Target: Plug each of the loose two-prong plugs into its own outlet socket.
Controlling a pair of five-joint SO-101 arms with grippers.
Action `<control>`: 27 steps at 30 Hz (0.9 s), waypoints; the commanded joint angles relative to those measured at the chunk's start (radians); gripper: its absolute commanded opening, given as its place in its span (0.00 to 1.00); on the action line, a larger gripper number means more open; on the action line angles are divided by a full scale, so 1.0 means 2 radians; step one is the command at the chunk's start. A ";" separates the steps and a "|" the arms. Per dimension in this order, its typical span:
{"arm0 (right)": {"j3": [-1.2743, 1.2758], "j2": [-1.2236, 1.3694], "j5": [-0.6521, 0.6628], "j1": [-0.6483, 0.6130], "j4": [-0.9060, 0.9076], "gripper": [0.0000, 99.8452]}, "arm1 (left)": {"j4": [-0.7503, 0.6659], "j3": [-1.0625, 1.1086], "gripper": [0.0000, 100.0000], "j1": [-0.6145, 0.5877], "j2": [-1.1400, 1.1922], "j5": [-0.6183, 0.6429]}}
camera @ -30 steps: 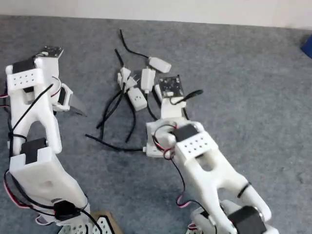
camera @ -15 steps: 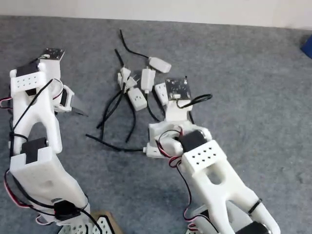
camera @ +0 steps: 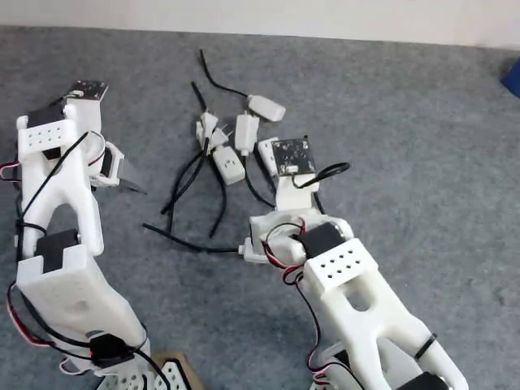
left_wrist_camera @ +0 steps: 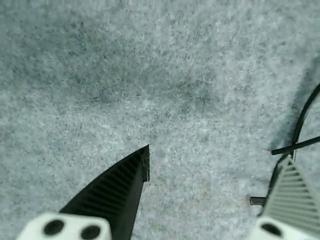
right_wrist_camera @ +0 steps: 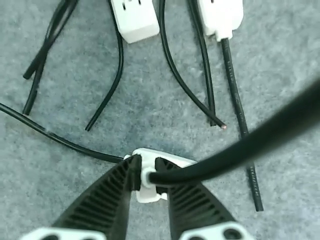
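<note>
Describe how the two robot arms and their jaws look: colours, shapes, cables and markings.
The left arm and the right arm are chunky white plastic with black motors at the joints, each with a block dotted with small holes. Red and black wires loop along them. The jaws are ribbed and tapered: both black on the right, one black and one pale on the left.

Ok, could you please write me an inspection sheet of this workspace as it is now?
Surface: grey carpet, flat.
Job's things: one white plug in the right gripper; other plugs and socket blocks grouped beyond it.
Clutter: nothing seen.
Grippers: left gripper open over bare carpet; right gripper shut on the white plug.
Cables: loose black cables cross each other on the carpet.
Surroundings: pale strip along the far edge; blue object at the right edge.
</note>
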 commanded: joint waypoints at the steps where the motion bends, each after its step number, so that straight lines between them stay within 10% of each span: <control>1: -0.007 -0.015 0.017 0.010 -0.001 0.01 | -0.005 -0.003 0.38 0.014 -0.003 0.005; 14: -0.132 -0.019 0.078 0.090 -0.001 0.01 | 0.031 0.002 0.38 0.113 -0.086 -0.005; 27: -0.242 0.153 -0.052 0.046 0.073 0.01 | 0.073 0.132 0.38 0.196 -0.406 -0.008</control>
